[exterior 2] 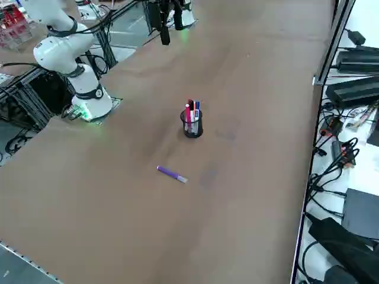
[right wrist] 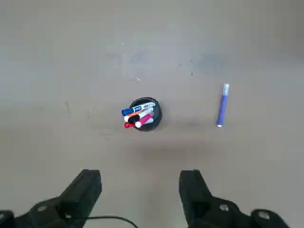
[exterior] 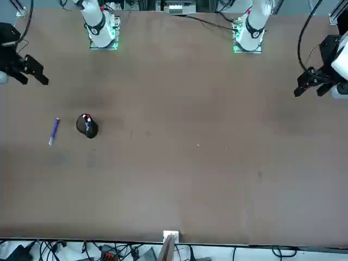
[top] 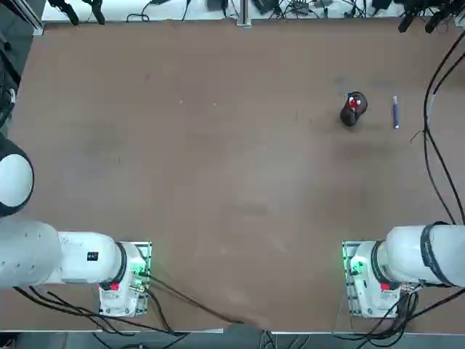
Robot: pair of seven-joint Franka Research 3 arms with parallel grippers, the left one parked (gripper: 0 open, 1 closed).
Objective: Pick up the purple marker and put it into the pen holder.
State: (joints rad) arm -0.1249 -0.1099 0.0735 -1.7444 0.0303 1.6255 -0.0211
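The purple marker (top: pixel 395 113) lies flat on the brown table, a short way to the right of the pen holder (top: pixel 350 117) as the robot faces. It shows also in the front view (exterior: pixel 54 131), the side view (exterior 2: pixel 172 174) and the wrist view (right wrist: pixel 222 105). The pen holder (right wrist: pixel 158 114) is a small black cup with several coloured pens standing in it. My right gripper (right wrist: pixel 142 190) hangs well above the table, open and empty, back from both things. In the front view the gripper (exterior: pixel 33 72) is at the left edge.
Black cables (top: pixel 436 145) trail over the table's right edge near the marker. The right arm's base (top: pixel 367 280) and the left arm's base (top: pixel 123 280) stand at the near edge. Power bricks and cables (exterior 2: pixel 355 89) lie beyond the far edge.
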